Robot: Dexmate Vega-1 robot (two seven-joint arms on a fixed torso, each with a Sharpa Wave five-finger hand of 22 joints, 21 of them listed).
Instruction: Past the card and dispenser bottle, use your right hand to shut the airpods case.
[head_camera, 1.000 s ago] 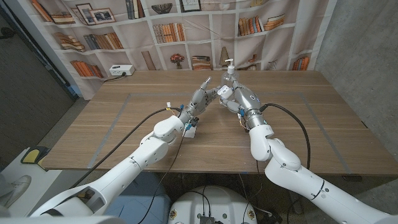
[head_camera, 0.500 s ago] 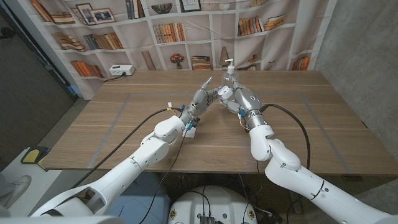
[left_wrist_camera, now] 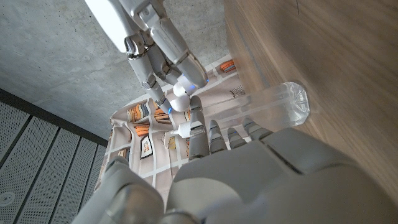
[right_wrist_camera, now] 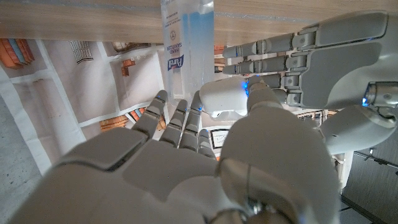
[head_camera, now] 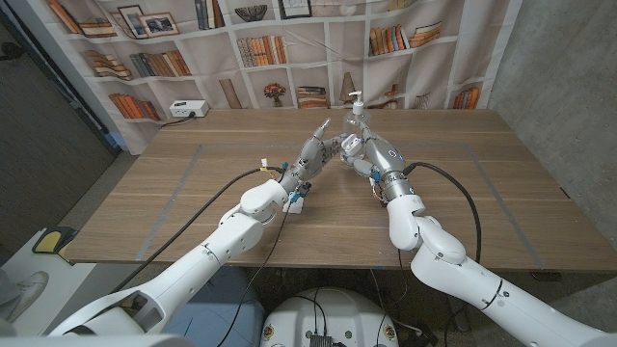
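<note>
Between the two hands near the middle of the wooden table (head_camera: 193,183), a white rounded airpods case (right_wrist_camera: 225,98) sits at the fingertips. Whether its lid is up or down cannot be told. The right hand (head_camera: 362,146) reaches toward it with fingers stretched forward, touching or nearly touching the case; a firm grasp cannot be confirmed. The left hand (head_camera: 314,149) comes in from the opposite side, fingers extended toward the right hand, and it is not grasping the case. Just behind both hands stands a clear dispenser bottle (head_camera: 356,106) with a white pump. Compared with half a second ago, the right hand sits slightly nearer the left; the bottle is unmoved.
</note>
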